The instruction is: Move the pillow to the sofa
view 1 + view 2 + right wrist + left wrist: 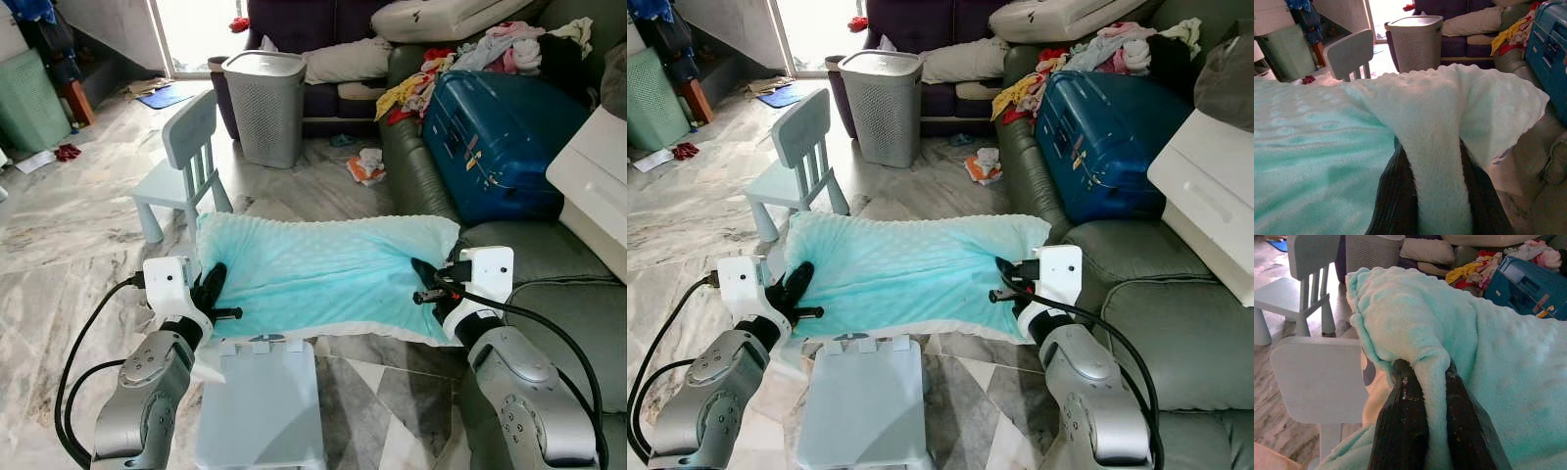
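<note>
You have the pillow, in its mint dimpled fleece cover, stretched between both grippers, held up above the marble floor just in front of the green sofa. Your left gripper has its fingers pinched on a fold of the cover at the pillow's left end; the wrist view shows fleece squeezed between the two black fingers. Your right gripper does the same at the right end, its fingers clamped on a ridge of fabric, and that corner hangs beside the sofa's seat edge.

Below the pillow stands a pale blue child's chair, and a second one sits beyond its far left corner. Behind that is a grey perforated laundry basket, its contents not visible from here. On the sofa lies a blue suitcase, shut, with loose clothes heaped behind it.
</note>
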Controlling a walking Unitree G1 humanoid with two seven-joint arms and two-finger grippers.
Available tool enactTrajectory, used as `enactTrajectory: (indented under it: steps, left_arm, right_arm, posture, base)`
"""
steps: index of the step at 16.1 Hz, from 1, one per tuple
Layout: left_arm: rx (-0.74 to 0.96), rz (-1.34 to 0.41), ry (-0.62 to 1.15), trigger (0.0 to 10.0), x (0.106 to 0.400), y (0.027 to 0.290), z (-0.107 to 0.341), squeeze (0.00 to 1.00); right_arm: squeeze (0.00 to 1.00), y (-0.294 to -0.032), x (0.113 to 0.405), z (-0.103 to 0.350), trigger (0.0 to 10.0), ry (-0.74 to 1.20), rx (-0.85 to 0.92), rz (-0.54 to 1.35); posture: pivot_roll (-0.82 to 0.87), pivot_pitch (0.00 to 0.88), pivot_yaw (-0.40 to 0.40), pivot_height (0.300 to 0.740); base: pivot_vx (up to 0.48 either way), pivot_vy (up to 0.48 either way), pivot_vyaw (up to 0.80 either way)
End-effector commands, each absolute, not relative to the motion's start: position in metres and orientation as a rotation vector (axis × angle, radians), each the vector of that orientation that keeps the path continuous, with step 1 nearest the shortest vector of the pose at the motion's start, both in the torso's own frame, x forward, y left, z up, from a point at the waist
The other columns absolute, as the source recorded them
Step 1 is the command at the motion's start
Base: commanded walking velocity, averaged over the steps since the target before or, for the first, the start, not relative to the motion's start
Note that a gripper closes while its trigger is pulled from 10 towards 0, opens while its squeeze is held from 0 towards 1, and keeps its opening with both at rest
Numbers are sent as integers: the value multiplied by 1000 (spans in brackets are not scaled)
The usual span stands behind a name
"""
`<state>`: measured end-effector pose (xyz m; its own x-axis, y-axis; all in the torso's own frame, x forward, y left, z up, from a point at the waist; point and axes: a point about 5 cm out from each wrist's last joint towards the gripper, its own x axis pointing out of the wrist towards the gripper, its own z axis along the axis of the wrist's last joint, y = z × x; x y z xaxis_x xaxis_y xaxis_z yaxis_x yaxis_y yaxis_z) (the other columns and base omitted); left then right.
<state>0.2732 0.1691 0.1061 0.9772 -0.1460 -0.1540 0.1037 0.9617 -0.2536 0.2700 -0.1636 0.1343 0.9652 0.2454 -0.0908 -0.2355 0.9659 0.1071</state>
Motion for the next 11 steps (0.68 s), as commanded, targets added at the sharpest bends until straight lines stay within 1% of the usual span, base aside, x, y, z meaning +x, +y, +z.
enactTrajectory:
  steps: [1,11]
  left_arm:
    - [-248,-124,166,10000,273,170,109,0]
    - [-253,-126,175,10000,273,169,109,0]
  right_arm:
    - [0,-164,271,143,10000,72,87,249]
    - [0,-163,272,143,10000,71,86,250]
  posture:
    - [-136,0,18,740]
    - [-136,0,18,740]
  base:
    - [0,472,0]
    - [0,471,0]
